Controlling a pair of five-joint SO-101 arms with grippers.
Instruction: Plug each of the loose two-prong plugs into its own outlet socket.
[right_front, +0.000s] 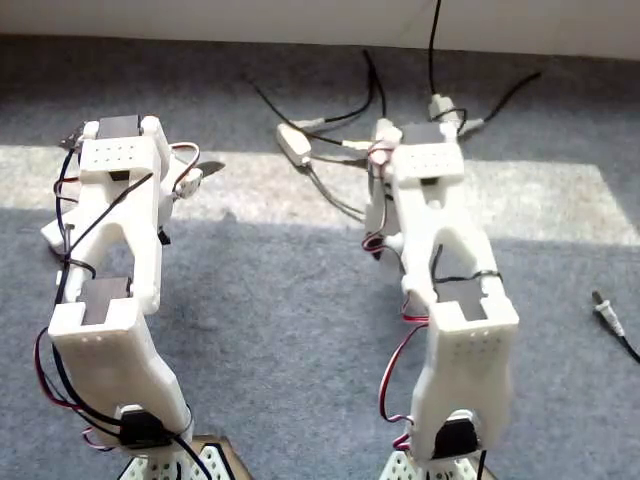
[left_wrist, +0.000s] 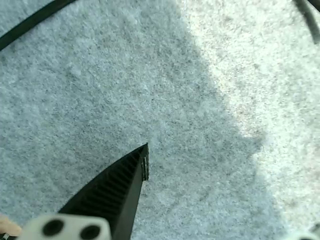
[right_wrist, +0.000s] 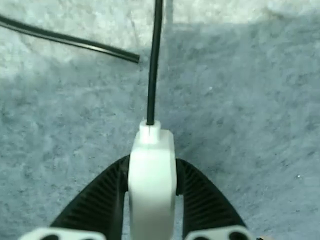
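My right gripper (right_wrist: 151, 162) is shut on a white plug (right_wrist: 151, 185), one black finger on each side of its body. The plug's black cord (right_wrist: 153, 60) runs away from it over the grey carpet. In the high view the right arm (right_front: 430, 200) stands over that spot, among white sockets and plugs (right_front: 293, 143) joined by black cords. My left gripper (right_front: 195, 175) hangs open over bare carpet, holding nothing; one black finger (left_wrist: 120, 192) shows in the left wrist view. A loose plug (right_front: 607, 312) lies far right.
More white connectors (right_front: 440, 105) and black cords (right_front: 350, 115) lie at the back of the carpet near the wall. A black cord (left_wrist: 35, 20) crosses near the left gripper. A sunlit band (right_front: 530, 200) runs across the carpet.
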